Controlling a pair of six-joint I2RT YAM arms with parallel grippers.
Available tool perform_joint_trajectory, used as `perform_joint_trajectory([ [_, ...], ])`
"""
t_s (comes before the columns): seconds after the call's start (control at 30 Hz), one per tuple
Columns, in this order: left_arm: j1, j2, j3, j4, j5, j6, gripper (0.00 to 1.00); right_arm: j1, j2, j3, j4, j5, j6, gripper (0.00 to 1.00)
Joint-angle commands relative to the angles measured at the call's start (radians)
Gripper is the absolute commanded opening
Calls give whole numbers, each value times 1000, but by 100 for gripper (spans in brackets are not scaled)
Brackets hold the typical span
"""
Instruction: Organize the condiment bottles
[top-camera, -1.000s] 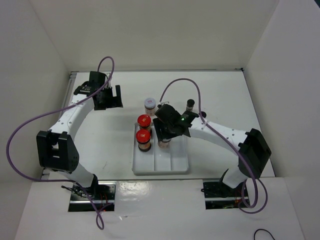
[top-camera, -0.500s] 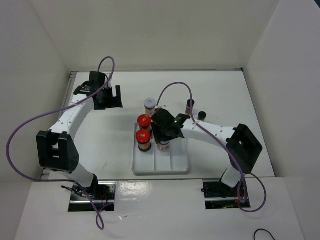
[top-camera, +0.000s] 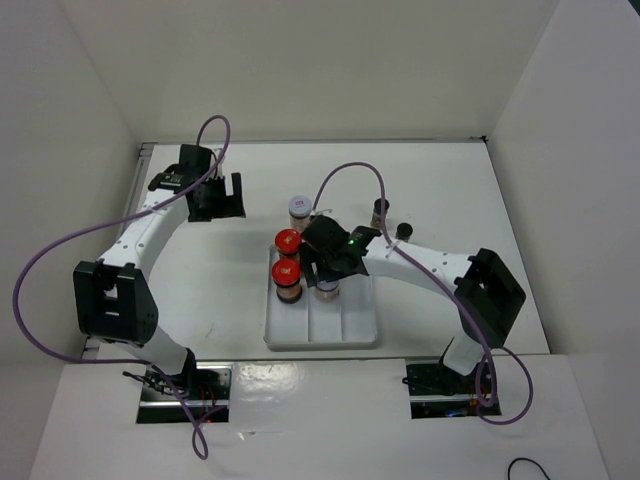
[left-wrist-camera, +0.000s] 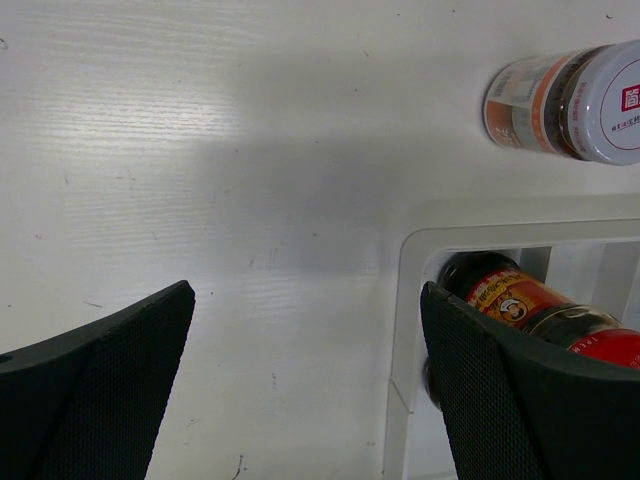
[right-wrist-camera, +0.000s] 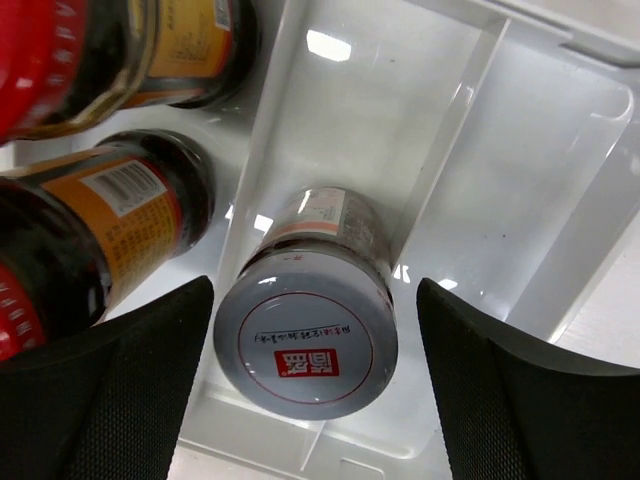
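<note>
In the right wrist view a white-lidded jar (right-wrist-camera: 305, 345) stands in the middle compartment of the white tray (right-wrist-camera: 520, 180). My right gripper (right-wrist-camera: 315, 290) is open around it, and its right finger (right-wrist-camera: 530, 390) is clearly off the lid. Two red-lidded jars (top-camera: 288, 240) (top-camera: 286, 272) stand in the back of the tray's left compartment. A second white-lidded jar (top-camera: 300, 207) stands on the table behind the tray. Two black-capped bottles (top-camera: 380, 207) (top-camera: 403, 232) stand to the right of it. My left gripper (top-camera: 220, 195) hangs open and empty at the back left.
In the left wrist view the tray's rim (left-wrist-camera: 410, 300) lies by the right finger (left-wrist-camera: 520, 400), with a red-lidded jar (left-wrist-camera: 530, 310) inside and the loose white-lidded jar (left-wrist-camera: 570, 100) beyond. White walls close in the table (top-camera: 200, 290).
My right gripper came down over the tray with the white-lidded jar, then its jaws widened off the jar. The left arm has not moved.
</note>
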Motion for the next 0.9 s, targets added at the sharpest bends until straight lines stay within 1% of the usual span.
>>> perform_joint_trajectory([
  [0.0,6,-32,-6,20,-3,16,100,11,-62,61,-25,26,11,87],
  [0.17,6,-32,-6,20,-3,16,100,11,-97,141,-67,15,11,93],
  [0.23,6,-32,-6,20,-3,16,100,11,-116,198,-115,62,11,95],
  [0.27,6,-32,-6,20,-3,16,100,2,-125,245,-134,73,-18,97],
  [0.4,6,-32,-6,20,6,16,100,-95,-137,385,-218,73,-106,98],
  [0.5,6,-32,-6,20,6,16,100,-148,-119,457,-193,73,-173,98],
  [0.63,6,-23,-6,30,-12,-5,100,-192,-10,537,-118,29,-204,98],
  [0.67,15,-23,-6,39,-12,-5,100,-192,51,552,-90,16,-216,98],
  [0.73,15,-23,-6,39,-12,-16,100,-201,117,601,-81,16,-216,98],
  [0.77,26,-23,3,39,-12,-16,100,-201,180,621,-70,16,-216,98],
  [0.87,26,-23,3,39,-3,-16,100,-201,251,675,-39,-10,-226,98],
])
